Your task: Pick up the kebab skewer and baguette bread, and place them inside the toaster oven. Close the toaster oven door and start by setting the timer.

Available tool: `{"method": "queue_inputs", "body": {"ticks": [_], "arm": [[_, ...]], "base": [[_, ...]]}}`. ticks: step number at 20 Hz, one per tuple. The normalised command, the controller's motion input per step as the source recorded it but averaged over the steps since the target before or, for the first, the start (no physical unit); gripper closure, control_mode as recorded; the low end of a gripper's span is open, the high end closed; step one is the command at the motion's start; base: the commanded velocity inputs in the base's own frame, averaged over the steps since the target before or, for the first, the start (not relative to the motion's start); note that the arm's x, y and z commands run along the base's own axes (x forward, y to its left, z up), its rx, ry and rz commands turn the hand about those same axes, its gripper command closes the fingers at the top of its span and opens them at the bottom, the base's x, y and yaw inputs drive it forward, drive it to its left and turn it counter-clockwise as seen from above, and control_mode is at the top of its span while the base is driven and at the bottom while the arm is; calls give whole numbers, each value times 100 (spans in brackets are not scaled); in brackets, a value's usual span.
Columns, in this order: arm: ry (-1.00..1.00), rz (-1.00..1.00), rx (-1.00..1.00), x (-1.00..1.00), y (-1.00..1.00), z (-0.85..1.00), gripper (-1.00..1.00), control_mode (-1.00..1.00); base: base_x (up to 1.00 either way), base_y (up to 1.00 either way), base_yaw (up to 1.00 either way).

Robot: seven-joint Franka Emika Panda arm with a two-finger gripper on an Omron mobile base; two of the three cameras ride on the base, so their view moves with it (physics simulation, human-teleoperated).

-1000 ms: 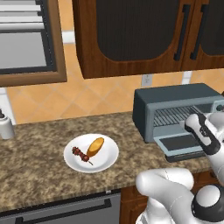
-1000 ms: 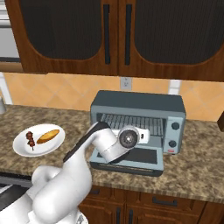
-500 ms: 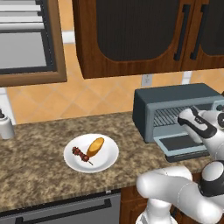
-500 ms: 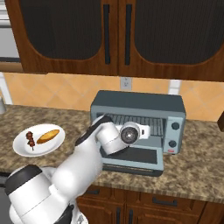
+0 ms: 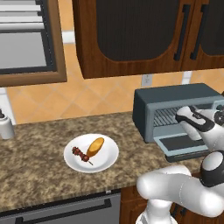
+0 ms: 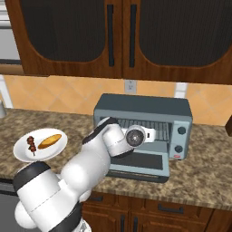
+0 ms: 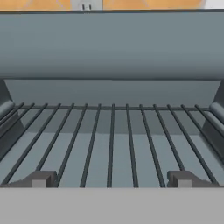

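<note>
Pincer (image 7: pixel 111 178) jaws apart, empty, facing the toaster oven (image 6: pixel 142 129) rack; no readable writing on its panel.

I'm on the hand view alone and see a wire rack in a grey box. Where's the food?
Observer: The kebab skewer and the baguette bread lie on a white plate on the counter, left of the toaster oven.
Operator: Is the door down?
Observer: Yes, the toaster oven door lies dropped flat in front.
Operator: Anything in my pincer?
Observer: No, the pincer is open and empty, facing the rack.
</note>
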Motion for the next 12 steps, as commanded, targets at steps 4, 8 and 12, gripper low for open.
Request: {"method": "queue_inputs", "body": {"ticks": [4,8,12], "arm": [[1,0,0,6,0,-32,-100,-100],[0,0,0,29,0,0,-100,-100],[3,0,0,10,0,-8,-100,-100]], "base": [[0,0,0],[0,0,0],[0,0,0]]}}
